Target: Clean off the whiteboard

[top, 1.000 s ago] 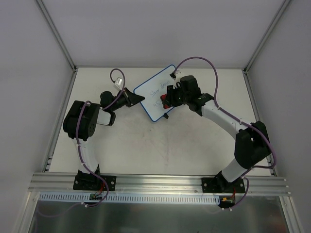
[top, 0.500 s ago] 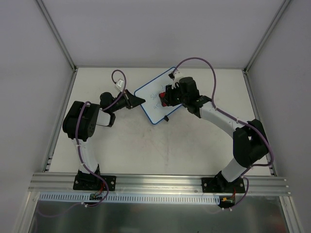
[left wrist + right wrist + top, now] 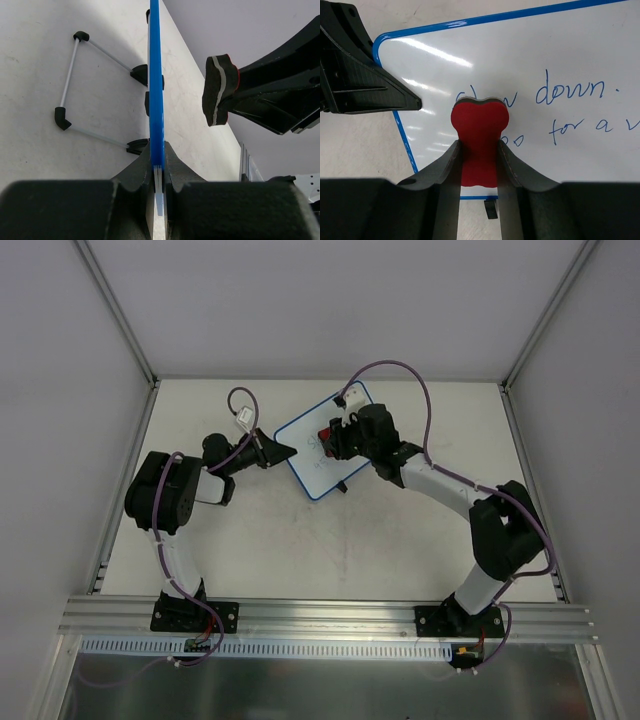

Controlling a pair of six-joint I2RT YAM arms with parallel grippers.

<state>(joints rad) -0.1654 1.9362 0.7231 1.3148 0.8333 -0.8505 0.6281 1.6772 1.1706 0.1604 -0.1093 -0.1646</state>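
The whiteboard (image 3: 306, 464) has a thin blue rim and is tilted off the table. My left gripper (image 3: 286, 450) is shut on its left edge. In the left wrist view the blue rim (image 3: 155, 75) runs edge-on into the closed left gripper (image 3: 158, 152). Blue handwriting (image 3: 572, 90) covers the right part of the whiteboard (image 3: 555, 45). My right gripper (image 3: 479, 146) is shut on the waist of a red bone-shaped eraser (image 3: 480, 122), over the left middle of the board. The eraser (image 3: 219, 90) turns its dark pad to the board, with a small gap showing between them.
A thin wire stand with black corners (image 3: 70, 75) hangs behind the board over the table. A small black foot (image 3: 491, 209) sticks out of the board's lower edge. Grey walls close off the table's back and sides, and a metal rail (image 3: 320, 615) runs along the near edge.
My right gripper has carried the eraser left and up across the board, towards the left gripper. The left gripper still holds the board, which has shifted slightly towards the table's near edge.
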